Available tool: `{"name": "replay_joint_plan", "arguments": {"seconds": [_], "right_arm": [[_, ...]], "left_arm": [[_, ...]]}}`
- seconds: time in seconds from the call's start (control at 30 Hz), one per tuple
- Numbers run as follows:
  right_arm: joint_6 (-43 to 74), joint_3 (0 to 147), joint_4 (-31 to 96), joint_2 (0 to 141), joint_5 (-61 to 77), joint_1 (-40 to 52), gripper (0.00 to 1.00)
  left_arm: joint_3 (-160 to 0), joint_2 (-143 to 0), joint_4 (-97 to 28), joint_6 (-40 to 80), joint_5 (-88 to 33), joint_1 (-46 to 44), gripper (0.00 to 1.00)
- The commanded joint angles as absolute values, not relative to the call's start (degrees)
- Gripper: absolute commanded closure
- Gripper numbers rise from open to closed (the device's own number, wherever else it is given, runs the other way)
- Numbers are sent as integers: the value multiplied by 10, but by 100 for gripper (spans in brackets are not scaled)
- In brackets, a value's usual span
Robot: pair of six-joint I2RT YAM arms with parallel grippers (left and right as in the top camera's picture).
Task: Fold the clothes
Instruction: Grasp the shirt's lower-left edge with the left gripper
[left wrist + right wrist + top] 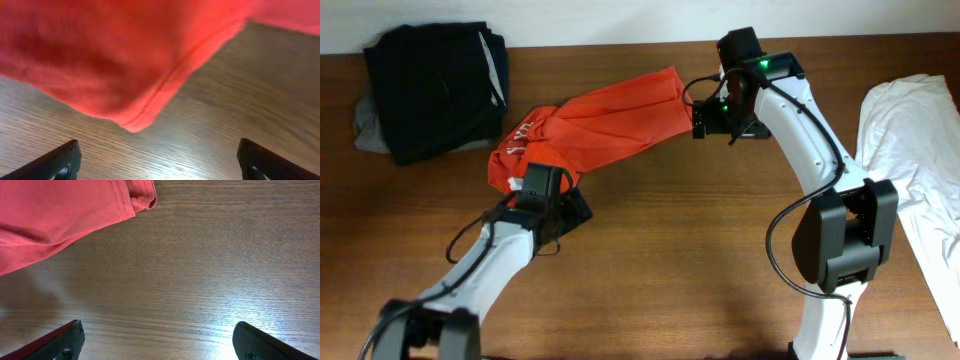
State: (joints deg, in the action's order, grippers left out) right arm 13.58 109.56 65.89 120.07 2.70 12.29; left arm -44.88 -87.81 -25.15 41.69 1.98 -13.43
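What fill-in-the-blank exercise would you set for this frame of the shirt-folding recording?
1. The left gripper and the right gripper both stand ___, holding nothing.
2. The garment pile to the left of the T-shirt in the overhead view is mostly ___.
3. The loose cloth at the right edge of the table is ___.
Missing words: open; black; white.

A black-and-grey garment pile [432, 88] lies back left on the table [670, 250] — white cloth [918, 150] at right.
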Motion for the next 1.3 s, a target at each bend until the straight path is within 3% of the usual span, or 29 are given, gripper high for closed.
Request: {"name": "replay_joint_plan", "arguments": {"seconds": [0.0, 0.1, 0.2, 0.4, 0.5, 0.57, 0.9, 1.0, 1.13, 1.27], "right_arm": [[142, 1103, 663, 1191, 30, 120, 2], [142, 1103, 662, 1191, 30, 120, 2], [142, 1103, 663, 1191, 30, 120, 2], [142, 1103, 660, 1191, 30, 120, 2], [142, 1103, 655, 1191, 30, 120, 2], [142, 1103, 649, 1191, 30, 120, 2], [142, 1103, 632, 1191, 30, 120, 2], [142, 1103, 630, 1191, 30, 120, 2], [142, 1103, 630, 1191, 30, 120, 2], [142, 1103, 625, 1191, 30, 120, 2]], "left_arm": [[-452, -927, -244, 444, 28, -135, 1], [-452, -929, -229, 444, 29, -135, 2], [-452, -929, -214, 443, 46, -135, 18], [-452, -929, -213, 443, 136, -135, 27], [-452, -932, -209, 443, 133, -133, 27], [-452, -948, -195, 443, 133, -133, 34], [-453, -936, -215, 441, 72, -133, 35], [-453, -926, -215, 441, 59, -133, 42], [-453, -926, -215, 441, 86, -133, 42], [-453, -926, -212, 441, 110, -133, 69]]}}
